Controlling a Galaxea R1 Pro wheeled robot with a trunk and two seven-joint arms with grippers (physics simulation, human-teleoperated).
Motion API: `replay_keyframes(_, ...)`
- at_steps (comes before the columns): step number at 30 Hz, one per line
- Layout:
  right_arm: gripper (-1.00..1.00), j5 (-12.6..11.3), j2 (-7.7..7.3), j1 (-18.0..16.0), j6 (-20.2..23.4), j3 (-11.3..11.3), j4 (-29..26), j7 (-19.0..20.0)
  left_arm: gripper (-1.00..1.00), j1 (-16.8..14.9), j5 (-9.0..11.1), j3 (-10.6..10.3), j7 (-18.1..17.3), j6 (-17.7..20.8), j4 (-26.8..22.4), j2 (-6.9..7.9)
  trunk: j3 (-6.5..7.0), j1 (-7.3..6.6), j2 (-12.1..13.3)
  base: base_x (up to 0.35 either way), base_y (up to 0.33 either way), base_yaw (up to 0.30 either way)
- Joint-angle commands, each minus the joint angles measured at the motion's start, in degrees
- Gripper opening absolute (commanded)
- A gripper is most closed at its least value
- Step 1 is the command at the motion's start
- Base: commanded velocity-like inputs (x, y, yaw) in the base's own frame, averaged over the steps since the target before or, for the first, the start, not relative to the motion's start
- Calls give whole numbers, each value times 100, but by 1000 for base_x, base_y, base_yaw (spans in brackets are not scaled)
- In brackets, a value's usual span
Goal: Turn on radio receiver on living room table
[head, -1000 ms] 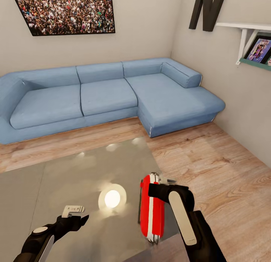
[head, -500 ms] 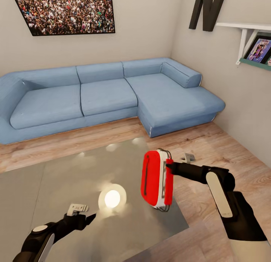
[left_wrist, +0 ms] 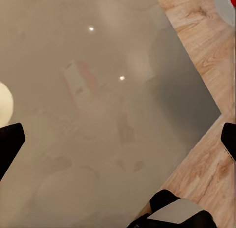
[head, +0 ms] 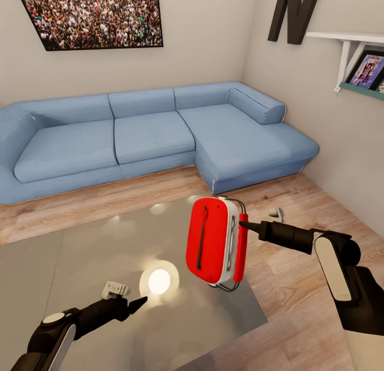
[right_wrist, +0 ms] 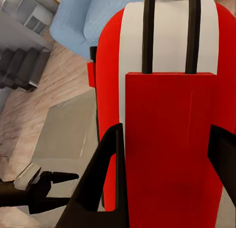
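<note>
Radio receiver (head: 213, 242) is hanging above the desk (head: 80, 264) near its 3 o'clock edge, clamped between the right end effector (head: 244, 225) fingers, at the end effector's 9 o'clock. Left end effector (head: 140, 303) is hovering over the desk, fingers apart.

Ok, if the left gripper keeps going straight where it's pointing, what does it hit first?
Probably the tabletop; the left gripper points down at it, though depth is unclear.

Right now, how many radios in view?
1. The radio receiver is held in the right gripper above the table edge. Others may sit outside the frame.
</note>
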Motion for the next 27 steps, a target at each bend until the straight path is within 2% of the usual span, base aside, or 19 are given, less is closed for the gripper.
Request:
replay_keyframes(1, -100, -113, -8, -1, 33, -1, -9, 49, 100, 0, -1, -2, -10, 2, -17, 0, 0, 0, 0, 0, 0, 0)
replay_keyframes(4, -100, -28, -41, -4, 33, 0, -24, 122, 100, -7, 1, -2, -36, 14, -79, 1, 0, 0, 0, 0, 0, 0)
replay_keyframes(6, -100, 72, -51, -49, 33, 5, -31, -14, 100, -14, 2, 0, -40, 30, -99, 5, 0, 0, 0, 0, 0, 0)
replay_keyframes(9, -100, 440, -52, -217, 33, 47, -36, -678, 100, -18, 2, 6, -39, 173, -115, 12, 0, 0, 0, 0, 0, 0)
replay_keyframes(11, -100, 874, -27, -288, 33, 186, -35, -1445, 100, -24, 2, 9, -38, 330, -121, 16, 0, 0, 0, 0, 0, 0)
replay_keyframes(12, -100, 1418, 20, -318, 33, 662, -32, -2331, 100, -33, 2, 10, -39, 477, -123, 18, 0, 0, 0, 0, 0, 0)
replay_keyframes(15, -100, 2302, 138, -333, 33, 1604, -30, -3756, 100, -69, 2, 10, -43, 759, -124, 19, 0, 0, 0, 0, 0, 0)
replay_keyframes(16, -100, 2428, 153, -334, 33, 1743, -30, -3974, 100, -76, 2, 10, -44, 829, -124, 19, 0, 0, 0, 0, 0, 0)
replay_keyframes(18, -100, 2816, 195, -337, -23, 2204, -29, -4745, 100, -145, 2, 10, -45, 1140, -124, 25, 0, 0, 0, 0, 0, 0)
replay_keyframes(19, -100, 2936, 200, -337, -152, 2460, -29, -5130, 100, -262, 2, 10, -47, 1298, -124, 43, 0, 0, 0, 0, 0, 0)
replay_keyframes(20, -100, 3047, 201, -338, -345, 2860, -29, -5699, 100, -445, 2, 10, -51, 1498, -124, 75, 0, 0, 0, 0, 0, 0)
replay_keyframes(21, -100, 3078, 202, -338, -397, 2989, -29, -5884, 100, -495, 2, 10, -51, 1554, -125, 83, 0, 0, 0, 0, 0, 0)
replay_keyframes(22, -100, 3150, 205, -338, -479, 3252, -29, -6271, 100, -580, 1, 10, -52, 1654, -125, 100, 0, 0, 0, 0, 0, 0)
replay_keyframes(23, -100, 3241, 212, -338, -531, 3535, -29, -6687, 100, -654, -2, 10, -52, 1737, -126, 114, 0, 0, 0, 0, 0, 0)
replay_keyframes(24, -100, 3409, 219, -338, -579, 4016, -29, -7367, 100, -731, -4, 10, -53, 1828, -141, 143, 0, 0, 0, 0, 0, 0)
replay_keyframes(26, -100, 3639, 231, -338, -609, 4731, -29, -8324, 100, -783, -2, 10, -54, 1896, -177, 213, 0, 0, 0, 0, 0, 0)
replay_keyframes(27, -100, 3689, 233, -338, -612, 4905, -26, -8560, 100, -790, -1, 10, -54, 1907, -193, 234, 0, 0, 0, 0, 0, 0)
